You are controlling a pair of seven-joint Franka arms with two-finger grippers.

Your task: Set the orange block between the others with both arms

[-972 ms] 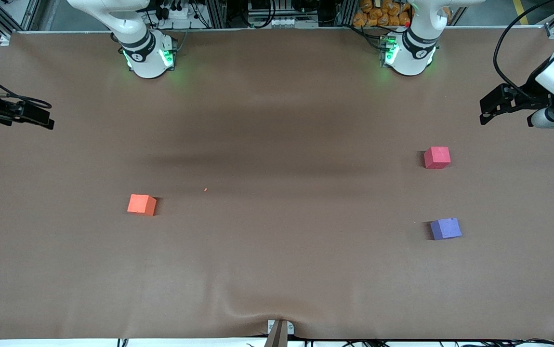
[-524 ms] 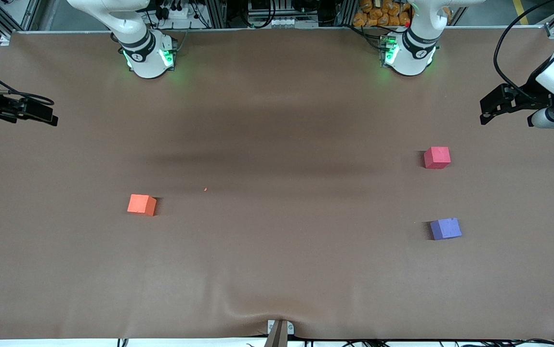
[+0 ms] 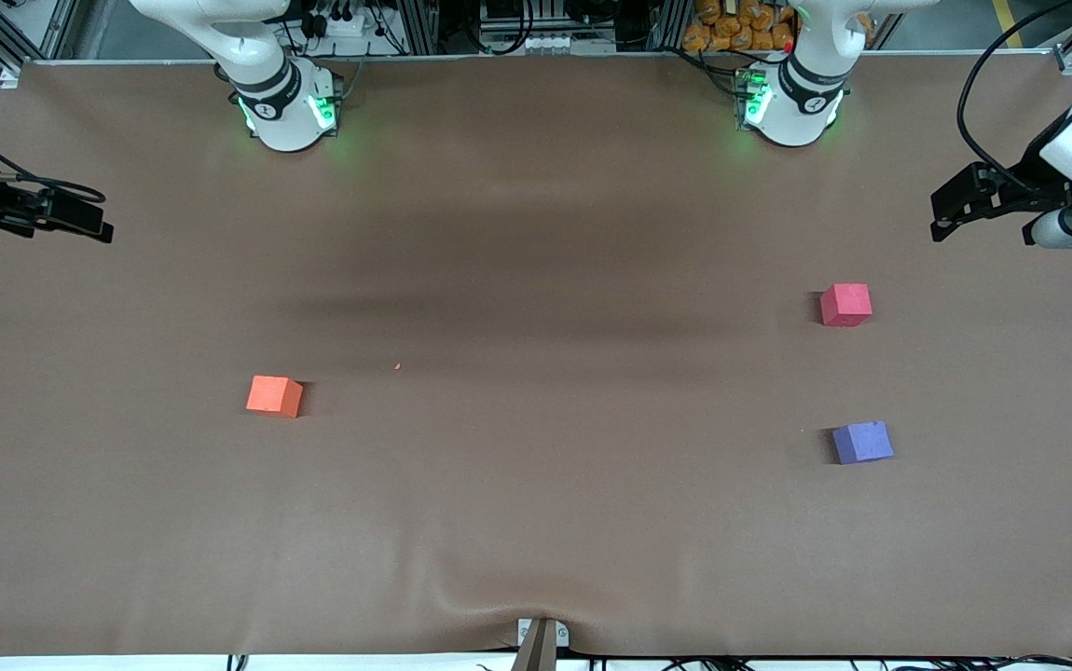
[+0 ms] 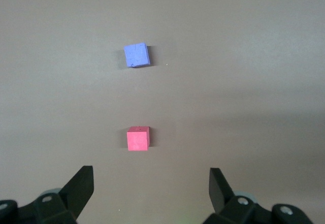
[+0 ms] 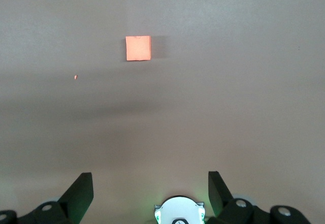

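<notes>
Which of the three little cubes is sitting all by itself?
The bright orange foam cube. It sits alone toward the right arm's end of the table, while the red-pink cube and purple-blue cube sit together toward the left arm's end.

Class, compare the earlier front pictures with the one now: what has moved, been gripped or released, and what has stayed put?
The right gripper crept slightly toward the table's middle and up in the front view; the left gripper hardly moved. Nothing was gripped or released: both grippers are open and empty. The orange block, red-pink cube and purple cube lie where they were.
</notes>
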